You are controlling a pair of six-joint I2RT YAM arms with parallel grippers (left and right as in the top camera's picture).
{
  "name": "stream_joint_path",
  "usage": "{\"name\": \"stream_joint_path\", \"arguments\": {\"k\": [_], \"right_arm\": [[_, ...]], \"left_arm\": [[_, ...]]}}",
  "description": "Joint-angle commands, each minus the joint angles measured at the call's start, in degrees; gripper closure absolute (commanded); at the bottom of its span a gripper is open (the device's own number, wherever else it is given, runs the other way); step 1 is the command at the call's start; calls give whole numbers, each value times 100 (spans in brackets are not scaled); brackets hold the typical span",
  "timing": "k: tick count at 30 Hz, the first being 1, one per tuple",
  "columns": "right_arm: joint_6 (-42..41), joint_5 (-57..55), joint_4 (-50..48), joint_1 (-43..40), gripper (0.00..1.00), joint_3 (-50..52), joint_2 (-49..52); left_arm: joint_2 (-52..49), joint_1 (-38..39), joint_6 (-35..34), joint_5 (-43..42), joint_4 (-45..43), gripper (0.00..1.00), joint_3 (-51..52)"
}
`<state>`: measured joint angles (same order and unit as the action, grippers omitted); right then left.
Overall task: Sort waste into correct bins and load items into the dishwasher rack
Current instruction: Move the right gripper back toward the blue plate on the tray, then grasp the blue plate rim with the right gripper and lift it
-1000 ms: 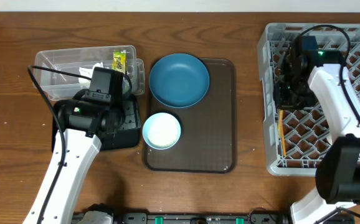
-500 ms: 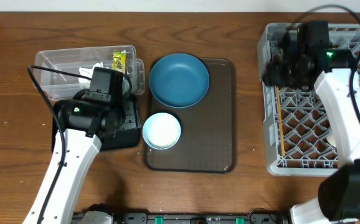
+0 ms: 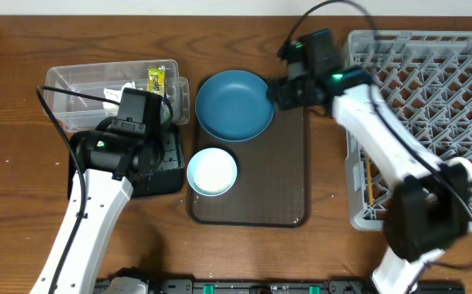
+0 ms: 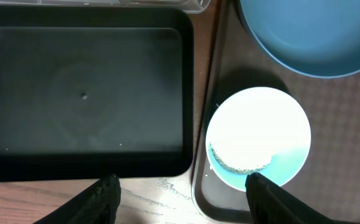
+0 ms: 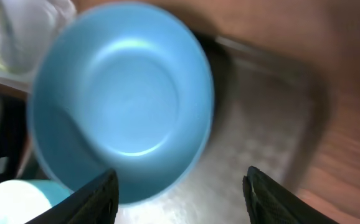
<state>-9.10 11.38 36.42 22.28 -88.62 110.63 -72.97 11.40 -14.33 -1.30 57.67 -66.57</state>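
Right claw (image 3: 275, 92), swung left from the large grey lattice dishwasher rack (image 3: 465, 82), now hovers with fingers apart at the big round blue dish (image 3: 234, 104), which sits mouth-up, with no long axis, on the brown serving tray's (image 3: 285, 180) far end and is probably the next load; left claw (image 4: 183, 199), also apart, hangs near the small white bowl (image 4: 258, 137).

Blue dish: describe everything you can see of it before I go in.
The blue dish is round, plain, smooth, a shallow well inside a raised rim, empty and upright. It sits on the brown tray, far left corner, beside the clear tub, a narrow gap from the white bowl. The right gripper hovers by its right rim, jaws open.
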Motion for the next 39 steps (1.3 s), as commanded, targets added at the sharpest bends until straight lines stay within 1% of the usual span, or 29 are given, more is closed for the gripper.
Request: {"name": "stream_joint_path", "arguments": {"k": [1,3,5,6,9,14,15,18,22,27,31,33,36,39], "right_arm": [[-535,-197,-160,146,37,-28,487],[-756,-195,-269,184,37,-28,741],[-966,-197,-286,201,44,-28,951],[-1029,-197,-282,201,50,-28,1010],[-1062,-251,-282,168,62,-28,1060],[-1060,-387,-205,17,96,-31,955],[-1060,-387,-149,-22,99,-33,918],[-1010,-387,20,-219,99,-33,734],[-531,-413,234,-568,99,-33,223],[-111,-1189,472,-1047,99,-33,-780],[498,-2546,455,-1399,99,-33,-1600],[807,-3495,391,-1561,99,-33,-1910],[1207,-4859,186,-1797,99,-33,-2173],[1521,-6218,-205,-2050,99,-31,-2188]], "left_arm": [[-2,-17,55,46,20,32,-39],[-2,-17,55,46,20,32,-39],[-2,-17,55,46,20,32,-39],[-2,-17,55,46,17,32,-39],[-2,-17,55,48,17,32,-39],[-2,-17,55,46,17,32,-39],[-2,-17,55,48,17,32,-39],[-2,-17,55,46,20,32,-39],[-2,-17,55,46,17,32,-39],[-2,-17,55,46,17,32,-39],[-2,-17,55,46,17,32,-39],[-2,-17,55,48,15,32,-39],[-2,-17,55,46,15,32,-39],[-2,-17,55,46,13,32,-39]]}}
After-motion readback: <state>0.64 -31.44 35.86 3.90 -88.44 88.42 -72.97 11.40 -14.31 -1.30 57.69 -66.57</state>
